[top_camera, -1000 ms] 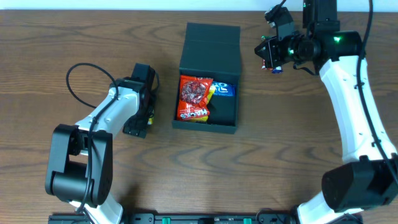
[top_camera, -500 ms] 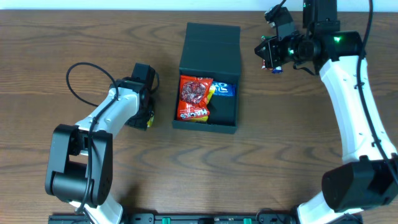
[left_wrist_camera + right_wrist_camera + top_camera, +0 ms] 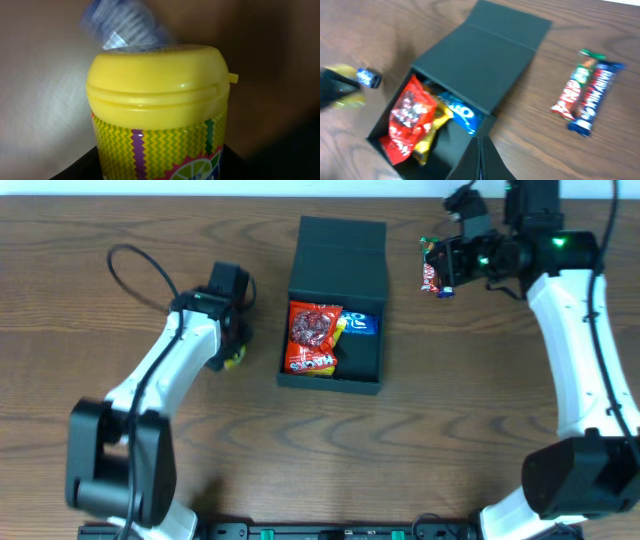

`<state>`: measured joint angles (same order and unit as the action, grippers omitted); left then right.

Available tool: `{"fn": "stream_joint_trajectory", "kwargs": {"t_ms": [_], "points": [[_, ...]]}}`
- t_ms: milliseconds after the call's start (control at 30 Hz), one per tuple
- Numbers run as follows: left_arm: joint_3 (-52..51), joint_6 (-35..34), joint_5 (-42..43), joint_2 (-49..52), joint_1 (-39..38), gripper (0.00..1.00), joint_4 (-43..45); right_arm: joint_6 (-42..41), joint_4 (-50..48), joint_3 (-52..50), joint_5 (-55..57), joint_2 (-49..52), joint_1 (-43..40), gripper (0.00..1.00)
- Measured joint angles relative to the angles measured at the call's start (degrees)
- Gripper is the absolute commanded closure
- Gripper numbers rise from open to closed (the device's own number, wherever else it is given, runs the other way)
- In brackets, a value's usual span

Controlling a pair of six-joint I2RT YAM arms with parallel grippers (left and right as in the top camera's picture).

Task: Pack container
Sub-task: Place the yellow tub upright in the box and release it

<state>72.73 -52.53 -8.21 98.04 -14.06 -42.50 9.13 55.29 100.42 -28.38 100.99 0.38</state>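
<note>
The container (image 3: pixel 338 255) is a dark box with its flap lid open toward the back; the right wrist view shows the same container (image 3: pixel 475 60). Inside lie a red snack packet (image 3: pixel 312 337), a yellow packet (image 3: pixel 431 136) and a blue packet (image 3: pixel 362 325). My left gripper (image 3: pixel 228 348) is shut on a yellow-lidded tub (image 3: pixel 157 100) with a zigzag label, left of the box. The dark fingers (image 3: pixel 80 167) flank the tub's lower sides. My right gripper (image 3: pixel 481 145) is shut and empty, hovering above the table by the box's right wall.
Two candy bars (image 3: pixel 584 95), one red-green and one blue, lie side by side on the wooden table right of the box, under my right arm (image 3: pixel 432 277). A black cable (image 3: pixel 135 260) loops behind my left arm.
My left gripper has closed on the yellow tub and the arm has shifted toward the back. The right arm has moved slightly right, uncovering the candy bars.
</note>
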Motion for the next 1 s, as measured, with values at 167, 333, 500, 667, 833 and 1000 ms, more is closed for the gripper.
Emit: {"fn": "stream_joint_trajectory", "kwargs": {"t_ms": [167, 333, 500, 667, 833, 1000], "points": [[5.9, 26.4, -1.7, -7.1, -8.2, 0.94, 12.7, -1.2, 0.0, 0.0, 0.1, 0.0, -5.2, 0.98], [6.1, 42.0, 2.5, -4.0, -16.9, 0.94, 12.9, -2.5, 0.0, 0.0, 0.2, 0.0, -9.2, 0.98], [5.6, 47.7, 7.7, 4.0, -21.1, 0.94, 12.7, -2.9, 0.6, 0.0, 0.3, 0.0, -11.2, 0.99], [5.5, 49.2, 11.1, 6.7, -23.6, 0.94, 12.6, -3.1, 1.1, 0.0, 0.4, 0.0, -11.3, 0.98], [5.5, 43.3, 12.1, 6.6, -24.0, 0.94, 12.3, -3.1, 1.1, 0.0, 0.8, 0.0, -11.3, 0.98], [5.5, 35.8, 12.6, 6.6, -24.0, 0.94, 12.3, -3.1, 1.1, 0.0, 0.9, 0.0, -11.3, 0.99]]}}
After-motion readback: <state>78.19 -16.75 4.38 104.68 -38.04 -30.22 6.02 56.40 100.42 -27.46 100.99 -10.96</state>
